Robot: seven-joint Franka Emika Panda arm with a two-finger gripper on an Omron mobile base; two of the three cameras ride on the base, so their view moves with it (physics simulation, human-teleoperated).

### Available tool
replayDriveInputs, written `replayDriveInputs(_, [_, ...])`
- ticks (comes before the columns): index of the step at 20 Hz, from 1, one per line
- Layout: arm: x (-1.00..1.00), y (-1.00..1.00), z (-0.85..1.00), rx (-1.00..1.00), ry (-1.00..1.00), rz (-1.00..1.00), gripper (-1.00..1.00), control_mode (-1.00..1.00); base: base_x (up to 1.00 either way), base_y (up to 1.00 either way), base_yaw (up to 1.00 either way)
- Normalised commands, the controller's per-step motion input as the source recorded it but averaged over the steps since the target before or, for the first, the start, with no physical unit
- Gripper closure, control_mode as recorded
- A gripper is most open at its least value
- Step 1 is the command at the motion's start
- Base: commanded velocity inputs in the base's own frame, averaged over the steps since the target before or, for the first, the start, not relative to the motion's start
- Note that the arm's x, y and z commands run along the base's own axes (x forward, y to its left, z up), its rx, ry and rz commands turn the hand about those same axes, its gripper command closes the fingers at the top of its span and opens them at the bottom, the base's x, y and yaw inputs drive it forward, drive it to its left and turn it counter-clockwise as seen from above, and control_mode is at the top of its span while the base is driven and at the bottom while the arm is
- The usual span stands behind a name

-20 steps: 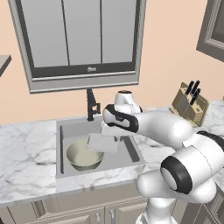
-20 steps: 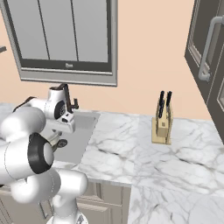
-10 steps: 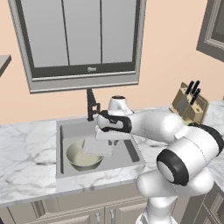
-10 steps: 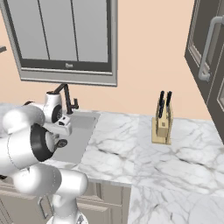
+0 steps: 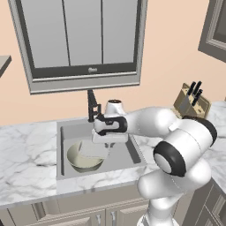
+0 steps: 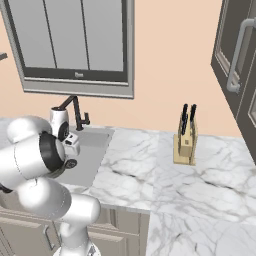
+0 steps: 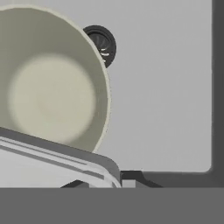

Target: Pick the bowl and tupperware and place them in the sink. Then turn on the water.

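White arm with dark joints, bent at the elbow and stretched leftward from the base, wrist turned downward, gripper pointing down with jaws closed on the tupperware, held tilted beneath the hand.

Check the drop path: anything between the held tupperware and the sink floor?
Partly. The claw holds the tupperware over the sink, and the bowl sits in the basin under the container's left part. In the hand view, bare sink floor lies open beside the bowl, past the drain.
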Motion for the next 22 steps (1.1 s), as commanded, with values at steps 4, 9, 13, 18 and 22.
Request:
replayDriveInputs(4, [0.18, 0.16, -0.16, 0.0, 0.0, 0.0, 1.0, -1.0, 0.0, 0.0, 0.0])
replayDriveInputs(9, [0.12, 0.13, -0.19, 0.0, 0.0, 0.0, 1.0, -1.0, 0.0, 0.0, 0.0])
replayDriveInputs(13, [0.08, 0.12, -0.24, 0.0, 0.0, 0.0, 1.0, -1.0, 0.0, 0.0, 0.0])
replayDriveInputs(18, [0.08, 0.08, -0.21, 0.0, 0.0, 0.0, 1.0, -1.0, 0.0, 0.0, 0.0])
replayDriveInputs(22, [0.02, 0.01, -0.12, 0.0, 0.0, 0.0, 1.0, -1.0, 0.0, 0.0, 0.0])
